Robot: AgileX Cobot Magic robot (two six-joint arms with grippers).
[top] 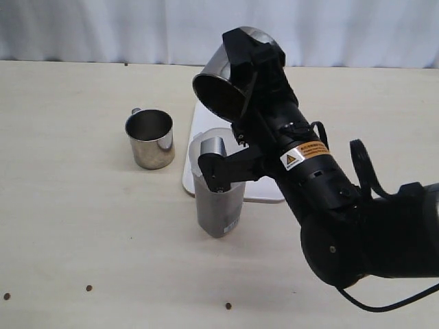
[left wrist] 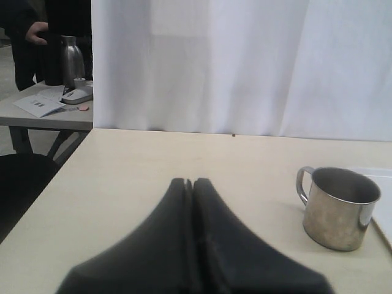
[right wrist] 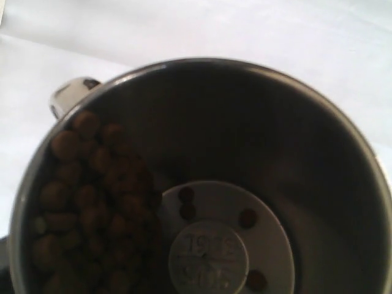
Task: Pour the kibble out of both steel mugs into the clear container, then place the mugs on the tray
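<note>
My right gripper (top: 252, 60) grips a steel mug (top: 221, 88), which it holds tilted above the clear container (top: 219, 211), mouth pointing down and to the left. The right wrist view looks straight into this mug (right wrist: 275, 135). Kibble (right wrist: 86, 202) is heaped against its lower wall, and a few pellets lie on its bottom. The second steel mug (top: 149, 138) stands upright on the table, left of the container, also seen as the mug (left wrist: 338, 208) in the left wrist view. My left gripper (left wrist: 189, 181) is shut and holds nothing. The white tray (top: 197, 122) lies behind the container.
A few loose pellets (top: 88, 288) lie on the table near its front edge. A white curtain (top: 103, 27) hangs behind the table. Part of the right arm (top: 226, 168) hangs in front of the container's upper half. The tray's edge (left wrist: 383, 179) lies beside the standing mug.
</note>
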